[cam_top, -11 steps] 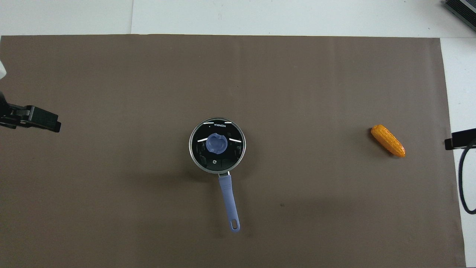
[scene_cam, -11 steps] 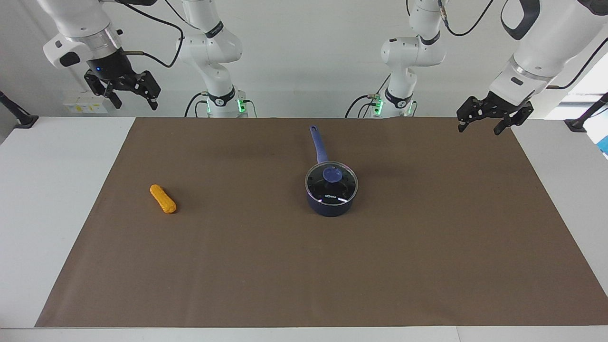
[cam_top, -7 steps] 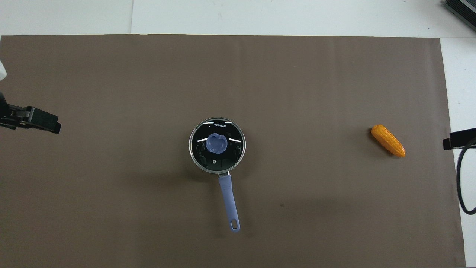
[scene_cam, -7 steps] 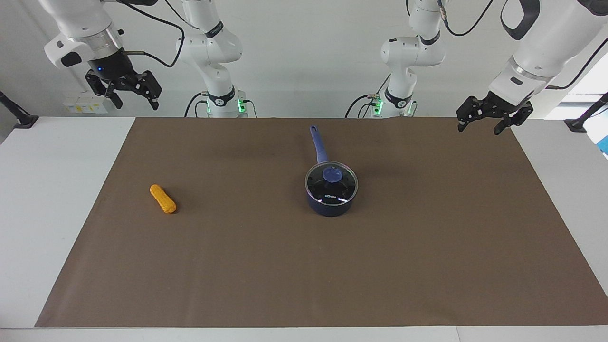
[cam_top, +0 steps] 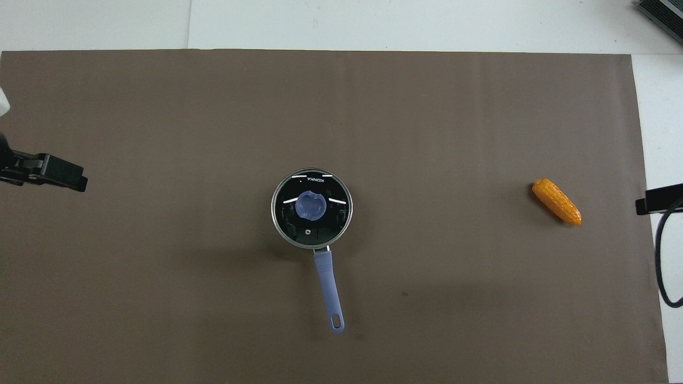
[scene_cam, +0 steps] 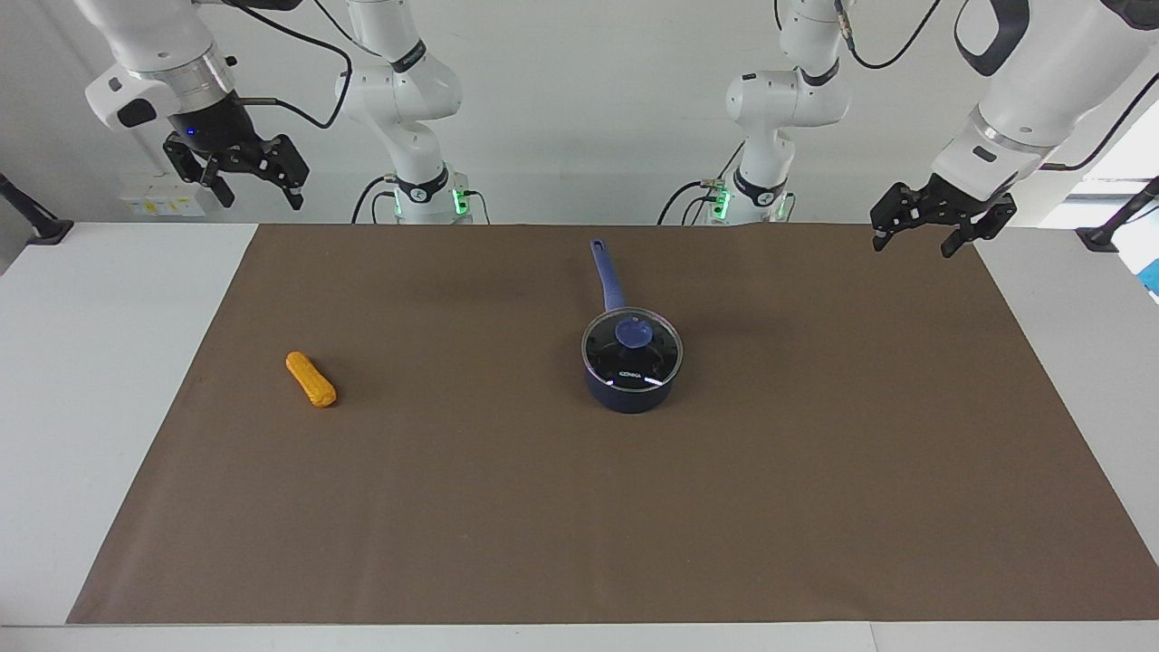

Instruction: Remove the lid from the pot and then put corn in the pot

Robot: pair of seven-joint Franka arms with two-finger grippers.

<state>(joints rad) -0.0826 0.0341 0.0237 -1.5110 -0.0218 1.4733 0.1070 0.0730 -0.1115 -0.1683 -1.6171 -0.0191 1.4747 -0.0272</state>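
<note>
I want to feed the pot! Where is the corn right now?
The corn lies on the brown mat toward the right arm's end of the table, well apart from the pot, with neither gripper near it.

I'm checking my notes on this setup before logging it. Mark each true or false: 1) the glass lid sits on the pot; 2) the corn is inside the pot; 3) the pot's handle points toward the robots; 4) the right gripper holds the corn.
1) The round clear glass lid with a blue knob sits on the small navy-blue saucepan: true.
2) False: the orange-yellow corn cob lies on the brown mat, toward the right arm's end.
3) True.
4) False: the right gripper hangs open and empty, up by the mat's corner.
</note>
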